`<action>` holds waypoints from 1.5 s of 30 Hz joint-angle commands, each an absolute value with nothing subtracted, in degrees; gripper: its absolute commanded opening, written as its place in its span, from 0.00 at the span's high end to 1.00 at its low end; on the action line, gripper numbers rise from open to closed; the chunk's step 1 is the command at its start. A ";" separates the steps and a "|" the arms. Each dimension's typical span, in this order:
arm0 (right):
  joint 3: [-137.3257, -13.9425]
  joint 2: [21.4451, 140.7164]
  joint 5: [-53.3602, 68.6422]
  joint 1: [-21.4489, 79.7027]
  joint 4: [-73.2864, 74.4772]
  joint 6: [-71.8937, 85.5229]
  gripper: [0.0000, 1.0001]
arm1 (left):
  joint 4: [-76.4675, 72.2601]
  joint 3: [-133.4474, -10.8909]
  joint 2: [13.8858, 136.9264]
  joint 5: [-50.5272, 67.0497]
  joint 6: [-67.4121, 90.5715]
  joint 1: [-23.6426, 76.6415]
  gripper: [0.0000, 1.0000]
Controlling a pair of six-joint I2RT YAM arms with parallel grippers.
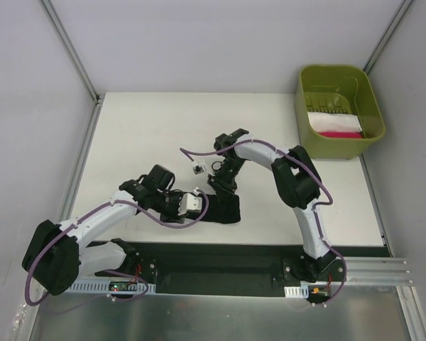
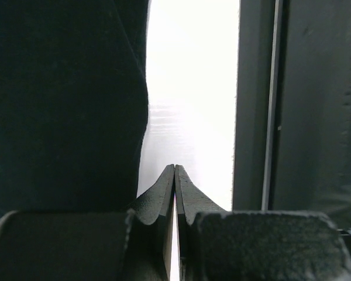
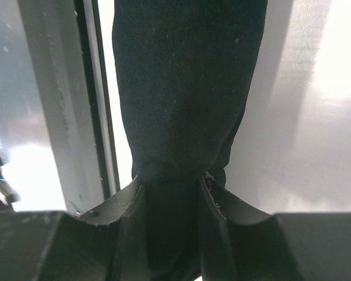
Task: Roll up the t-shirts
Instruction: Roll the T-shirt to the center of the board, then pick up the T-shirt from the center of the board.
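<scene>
R gripper (image 3: 169,182) clamps black t-shirt (image 3: 181,88) near its right end. L gripper (image 2: 175,171), fingers pressed together w/ nothing held, sits just left of it. Best approach: roll tight, edges even.

The right gripper (image 3: 169,186) pinches a bunched black t-shirt (image 3: 187,82) between both fingers (image 3: 120,202). The cloth runs away from the jaws as a thick, narrow band over the pale table (image 3: 304,117). Left of the cloth lies a dark rail (image 3: 96,88), with a grey surface beyond.
</scene>
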State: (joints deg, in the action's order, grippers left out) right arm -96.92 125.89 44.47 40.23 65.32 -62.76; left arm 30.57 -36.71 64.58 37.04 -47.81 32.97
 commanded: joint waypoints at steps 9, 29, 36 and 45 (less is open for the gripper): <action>-98.44 131.14 48.08 37.71 63.64 -55.47 0.47 | 18.64 -32.43 70.40 29.97 -54.23 33.13 1.00; -81.21 99.40 35.34 33.55 43.94 -52.45 0.04 | 26.80 -39.63 58.98 32.79 -40.18 28.65 1.00; -90.43 110.99 37.88 38.05 52.03 -58.70 0.04 | 33.92 -41.92 51.51 31.82 -34.72 20.84 1.00; -98.35 118.12 40.16 40.52 54.31 -58.10 0.04 | 38.67 -39.99 45.35 32.78 -34.28 11.87 1.00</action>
